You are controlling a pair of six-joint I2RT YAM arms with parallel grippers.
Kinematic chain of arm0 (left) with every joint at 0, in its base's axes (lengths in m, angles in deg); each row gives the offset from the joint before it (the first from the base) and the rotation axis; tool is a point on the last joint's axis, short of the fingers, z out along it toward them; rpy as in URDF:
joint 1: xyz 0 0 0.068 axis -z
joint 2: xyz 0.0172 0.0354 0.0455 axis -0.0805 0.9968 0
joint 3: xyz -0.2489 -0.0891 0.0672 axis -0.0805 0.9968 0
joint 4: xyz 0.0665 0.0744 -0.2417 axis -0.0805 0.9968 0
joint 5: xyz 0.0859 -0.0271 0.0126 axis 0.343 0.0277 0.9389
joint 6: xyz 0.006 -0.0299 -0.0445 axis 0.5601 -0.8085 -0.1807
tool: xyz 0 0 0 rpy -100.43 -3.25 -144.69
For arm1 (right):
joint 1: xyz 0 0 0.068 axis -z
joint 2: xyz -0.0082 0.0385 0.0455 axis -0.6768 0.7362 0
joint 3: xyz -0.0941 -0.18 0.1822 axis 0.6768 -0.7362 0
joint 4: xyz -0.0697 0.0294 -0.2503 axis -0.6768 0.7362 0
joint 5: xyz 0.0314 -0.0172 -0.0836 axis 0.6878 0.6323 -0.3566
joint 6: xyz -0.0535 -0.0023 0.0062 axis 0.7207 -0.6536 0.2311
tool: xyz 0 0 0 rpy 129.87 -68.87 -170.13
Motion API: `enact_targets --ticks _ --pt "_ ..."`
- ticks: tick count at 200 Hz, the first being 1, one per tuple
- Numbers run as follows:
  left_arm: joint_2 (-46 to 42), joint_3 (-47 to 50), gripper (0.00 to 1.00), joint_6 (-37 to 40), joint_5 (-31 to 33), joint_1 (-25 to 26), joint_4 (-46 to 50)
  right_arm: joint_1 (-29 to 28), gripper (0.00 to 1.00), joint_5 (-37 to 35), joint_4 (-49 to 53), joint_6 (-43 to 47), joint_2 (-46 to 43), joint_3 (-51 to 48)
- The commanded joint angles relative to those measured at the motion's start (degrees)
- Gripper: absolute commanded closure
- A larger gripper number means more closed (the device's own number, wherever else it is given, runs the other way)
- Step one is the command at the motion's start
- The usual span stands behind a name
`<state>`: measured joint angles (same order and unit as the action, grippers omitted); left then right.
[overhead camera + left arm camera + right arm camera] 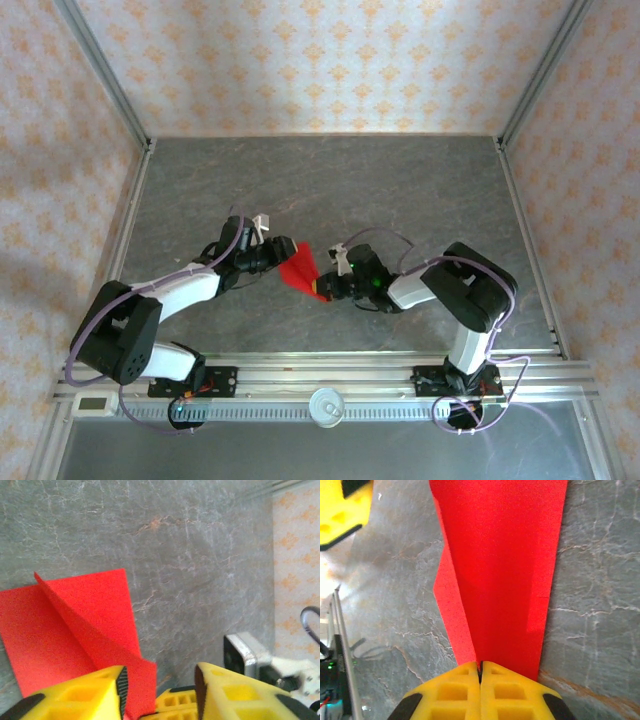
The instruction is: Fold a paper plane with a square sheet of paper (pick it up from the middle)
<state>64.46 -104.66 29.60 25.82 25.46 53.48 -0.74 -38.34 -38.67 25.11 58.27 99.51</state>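
The red sheet of paper [299,267], folded into a narrow creased wedge, is held above the grey table between the two arms. My right gripper [326,291] is shut on its narrow end, and the red folds [500,570] fan away from the closed yellow fingertips [480,669]. My left gripper [279,251] is at the paper's wide end. In the left wrist view its jaws [160,687] stand apart, with the paper's corner [90,625] lying against the left finger [95,692]. The right gripper's yellow fingers [175,705] show low between them.
The grey marbled table [400,190] is walled by patterned panels and metal posts. An aluminium rail [380,372] with a round white disc [326,405] runs along the near edge by the arm bases. The right arm's wrist hardware [247,652] sits close to the left gripper.
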Motion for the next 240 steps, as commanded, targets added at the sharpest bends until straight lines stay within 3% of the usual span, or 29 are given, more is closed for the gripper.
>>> enact_targets --ticks 1,38,102,129,139,173,201,215,240 --pt "-0.38 1.48 0.68 -0.48 -0.51 -0.63 -2.51 1.40 1.00 4.97 -2.18 -3.66 1.09 0.69" --pt "2.16 1.88 0.85 -1.07 -3.00 -0.56 -5.85 4.26 1.00 11.10 -8.10 -9.25 3.35 -0.47" --pt "5.03 3.03 0.88 -2.05 -4.65 -0.24 -10.07 5.89 1.00 14.68 -11.91 -14.54 6.11 -0.45" --pt "6.79 2.83 0.88 -2.19 -5.39 0.36 -10.99 5.98 1.00 13.46 -8.78 -13.90 6.08 0.32" --pt "6.77 3.10 0.85 -2.60 -5.04 0.67 -11.87 5.98 1.00 12.32 -5.96 -12.14 5.56 0.73" --pt "6.97 2.43 0.52 -4.44 -3.86 0.87 -12.59 5.89 0.91 7.63 -1.70 -8.80 2.69 0.62" --pt "7.85 1.35 0.43 -5.93 -3.24 0.87 -13.23 4.46 0.85 3.50 2.13 -4.66 0.16 1.28" --pt "7.99 0.92 0.31 -6.49 -2.74 0.86 -13.42 3.16 0.85 0.66 5.30 -1.90 -0.86 2.27" --pt "8.37 -0.02 0.26 -7.50 -1.73 0.87 -12.46 0.71 0.85 -6.22 9.56 1.95 -2.58 3.43"
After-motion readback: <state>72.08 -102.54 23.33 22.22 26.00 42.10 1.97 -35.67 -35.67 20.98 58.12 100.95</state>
